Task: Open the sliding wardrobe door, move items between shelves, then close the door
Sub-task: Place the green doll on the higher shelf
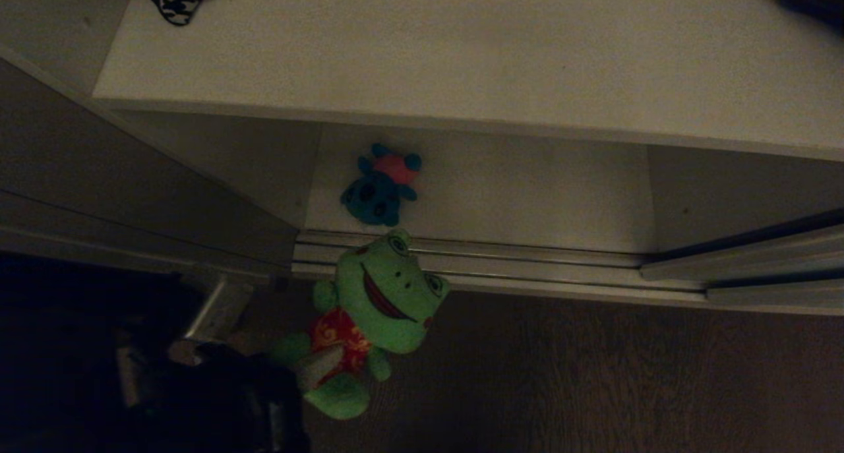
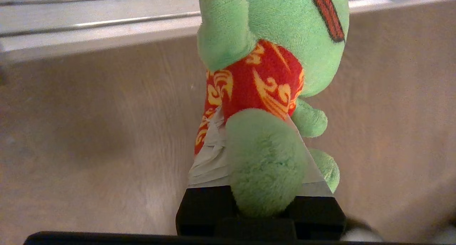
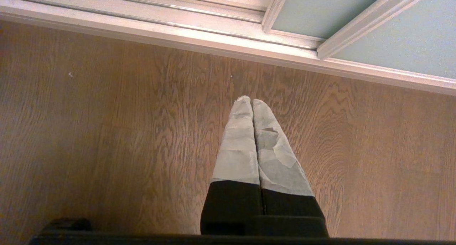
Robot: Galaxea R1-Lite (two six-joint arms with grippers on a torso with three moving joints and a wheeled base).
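We held the green frog toy in our left gripper, its taped fingers closed on the red patterned shirt and one fuzzy leg bulging between them, above the wood-grain floor just before the ribbed metal track. We counted two plush toys: the frog, and a teal one lying on the lower of two smooth white shelves. Our right gripper hung with fingers pressed together on nothing, near the pale green door.
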